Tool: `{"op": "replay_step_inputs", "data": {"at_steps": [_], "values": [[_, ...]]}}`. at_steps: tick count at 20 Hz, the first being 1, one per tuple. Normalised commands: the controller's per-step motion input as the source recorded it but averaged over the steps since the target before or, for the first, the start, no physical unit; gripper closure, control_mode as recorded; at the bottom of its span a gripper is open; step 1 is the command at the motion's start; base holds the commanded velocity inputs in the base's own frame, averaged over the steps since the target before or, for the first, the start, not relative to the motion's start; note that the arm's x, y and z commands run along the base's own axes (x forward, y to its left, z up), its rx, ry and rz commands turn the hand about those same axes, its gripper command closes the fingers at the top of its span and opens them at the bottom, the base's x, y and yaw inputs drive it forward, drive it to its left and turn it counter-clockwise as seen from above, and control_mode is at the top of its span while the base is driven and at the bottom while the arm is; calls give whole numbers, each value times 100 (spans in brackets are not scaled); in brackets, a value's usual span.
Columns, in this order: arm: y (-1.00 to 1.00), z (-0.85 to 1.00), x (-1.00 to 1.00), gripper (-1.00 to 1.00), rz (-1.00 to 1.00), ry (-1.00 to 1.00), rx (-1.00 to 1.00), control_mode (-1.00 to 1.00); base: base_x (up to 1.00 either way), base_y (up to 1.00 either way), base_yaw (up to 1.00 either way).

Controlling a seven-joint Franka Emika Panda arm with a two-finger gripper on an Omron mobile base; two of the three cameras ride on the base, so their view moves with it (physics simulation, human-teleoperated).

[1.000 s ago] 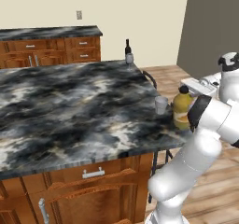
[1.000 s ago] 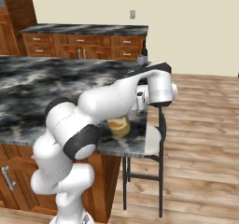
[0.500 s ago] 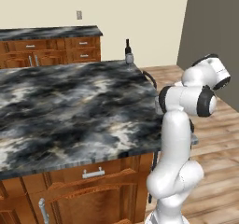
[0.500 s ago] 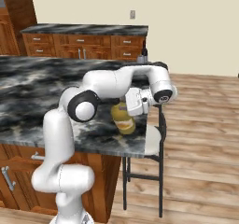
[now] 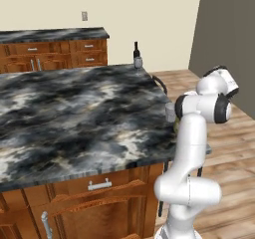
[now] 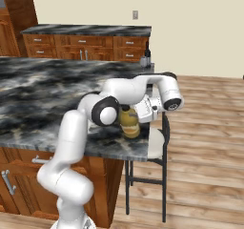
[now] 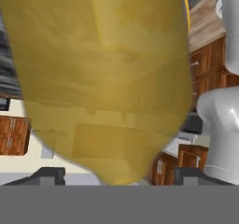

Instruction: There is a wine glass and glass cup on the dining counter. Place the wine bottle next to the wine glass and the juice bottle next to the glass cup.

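Note:
The juice bottle (image 6: 128, 124), yellow with a rounded body, stands on the right end of the dining counter (image 6: 43, 99). My gripper (image 6: 135, 116) is open beside it. In the hand view its yellow body (image 7: 107, 78) bulges between my gripper's (image 7: 121, 175) dark fingertips (image 7: 49, 174). The glass cup (image 5: 170, 112) stands pale near the counter's right edge, just left of my arm. At the far right corner the dark wine bottle (image 5: 135, 54) stands upright beside the small greyish wine glass (image 5: 139, 62); both also show as wine bottle (image 6: 147, 55) and wine glass (image 6: 142, 61).
A black-framed stool (image 6: 157, 149) stands at the counter's right end, near the juice bottle. Wall counters with wooden drawers (image 5: 55, 51) run along the back. Wooden floor (image 6: 209, 142) lies to the right.
My arm has folded upward, the elbow rising and now covering the bottle in the left base view. The juice bottle has stayed near the counter's right edge, shifting only slightly.

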Motion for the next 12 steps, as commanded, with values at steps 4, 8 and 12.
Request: {"op": "replay_step_inputs", "data": {"at_steps": [4, 8, 12], "values": [[-2, -40, 30, 100, 0, -2, 0, -100, 0, 0, 0], [0, -46, 8, 100, 0, 0, 0, -100, 0, 0, 0], [0, -19, 0, -100, 0, 0, 0, -100, 0, 0, 0]]}}
